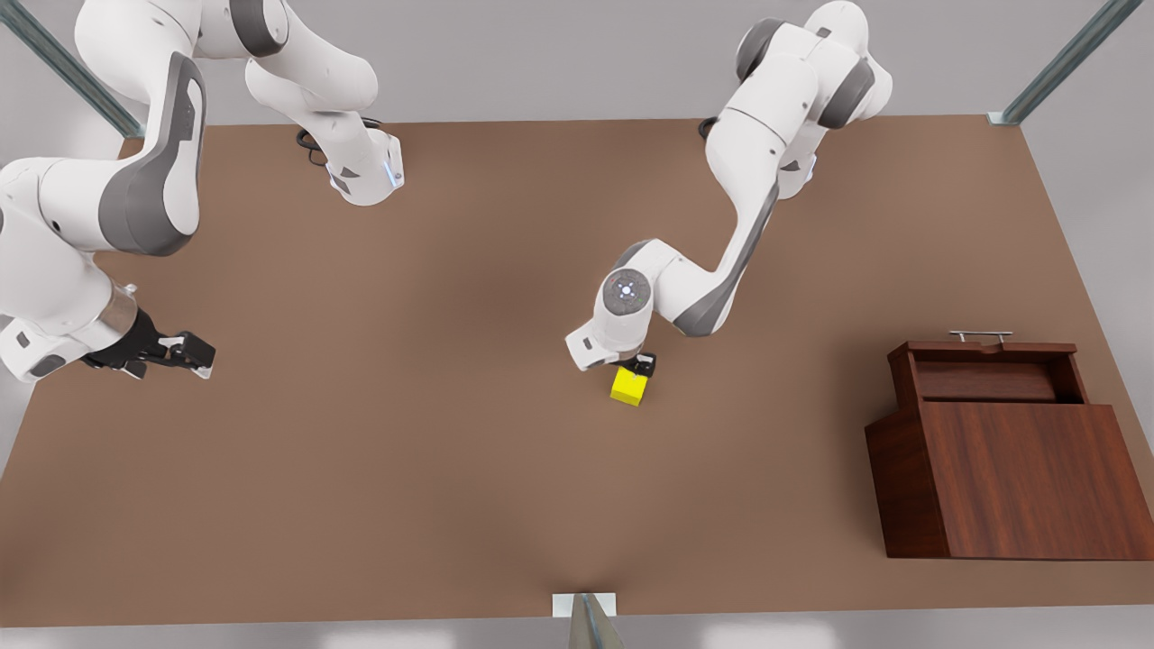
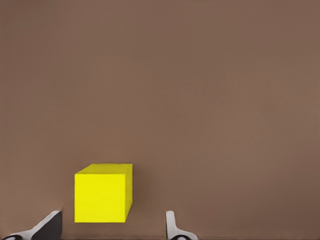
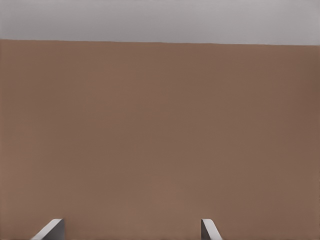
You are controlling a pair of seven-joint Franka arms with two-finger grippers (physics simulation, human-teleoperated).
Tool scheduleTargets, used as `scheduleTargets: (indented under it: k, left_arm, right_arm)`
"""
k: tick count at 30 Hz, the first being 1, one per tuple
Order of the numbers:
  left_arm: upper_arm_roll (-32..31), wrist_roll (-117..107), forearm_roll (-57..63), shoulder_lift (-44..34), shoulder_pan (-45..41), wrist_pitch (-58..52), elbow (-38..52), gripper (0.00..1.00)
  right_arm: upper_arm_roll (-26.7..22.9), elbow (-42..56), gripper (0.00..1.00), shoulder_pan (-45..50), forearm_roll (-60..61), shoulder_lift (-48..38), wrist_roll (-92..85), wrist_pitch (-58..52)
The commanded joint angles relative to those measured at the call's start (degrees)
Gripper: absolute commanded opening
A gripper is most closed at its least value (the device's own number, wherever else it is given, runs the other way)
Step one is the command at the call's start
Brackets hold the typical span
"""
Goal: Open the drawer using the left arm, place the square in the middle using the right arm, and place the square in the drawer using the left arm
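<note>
The square point(image 1: 629, 386) is a small yellow cube resting on the brown tabletop near the middle point(image 1: 505, 388). My left gripper point(image 1: 642, 365) hovers directly over it, open. In the left wrist view the square point(image 2: 102, 194) lies just ahead of the left gripper point(image 2: 112, 233), closer to one fingertip point(image 2: 50, 227) than the other. The drawer point(image 1: 987, 380) stands pulled out of the wooden box point(image 1: 1019, 478) at the front view's right, its silver handle point(image 1: 980, 335) facing the back. My right gripper point(image 1: 194, 353) waits open at the front view's left, above bare table point(image 3: 160, 140).
The slanted wooden box takes up the table's right front corner in the front view. Both arm bases point(image 1: 365, 176) stand along the back edge. Metal frame posts point(image 1: 586, 622) rise at the front edge and the back corners.
</note>
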Motion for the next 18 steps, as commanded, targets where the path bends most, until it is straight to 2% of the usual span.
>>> scheduleTargets:
  k: [1, 8, 18]
  left_arm:
    - [0.0, 0.0, -0.9, -0.3, 0.0, 1.0, -1.1, 1.0]
    - [2.4, 2.5, -0.9, -1.7, 0.1, 8.5, -9.6, 1.0]
    - [2.4, 2.9, -0.9, 0.9, 0.2, 13.3, -10.6, 1.0]
  right_arm:
    - [0.0, 0.0, 1.0, 0.0, 0.0, 0.0, 0.0, 0.0]
    - [0.0, 0.1, 1.0, 0.0, -0.1, 0.0, 0.0, 0.0]
    - [0.0, 0.1, 1.0, -0.2, -0.1, 0.0, 0.0, 0.0]
